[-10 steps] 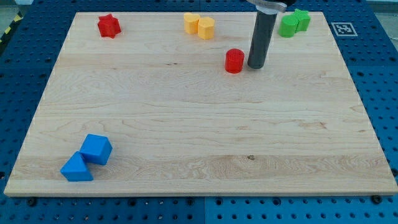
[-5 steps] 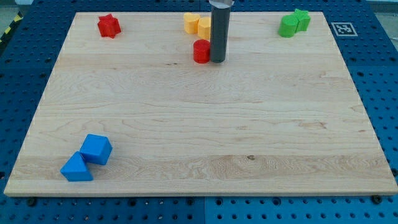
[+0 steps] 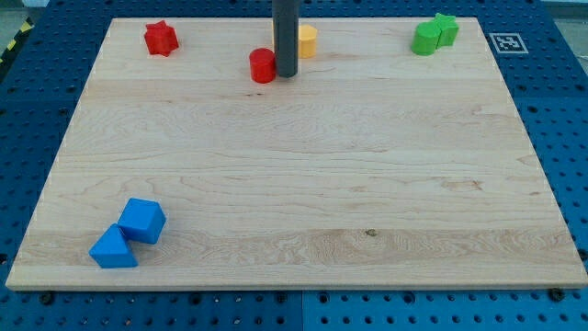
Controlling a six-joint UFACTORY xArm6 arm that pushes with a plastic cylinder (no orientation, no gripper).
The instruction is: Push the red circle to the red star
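Observation:
The red circle (image 3: 263, 65), a short red cylinder, stands near the view's top, a little left of centre. My tip (image 3: 286, 74) touches its right side. The red star (image 3: 160, 38) sits at the view's top left, well left of the circle and slightly higher. The dark rod rises from the tip out of the view's top and hides part of the yellow blocks behind it.
Yellow blocks (image 3: 307, 40) sit just right of the rod at the top. Two green blocks (image 3: 434, 34) are at the top right. A blue cube (image 3: 142, 220) and a blue triangular block (image 3: 112, 248) lie at the bottom left. The wooden board (image 3: 294, 184) sits on a blue perforated table.
My tip has moved left and slightly up, pushing the red circle left along the top of the board, past the yellow blocks and closer to the red star.

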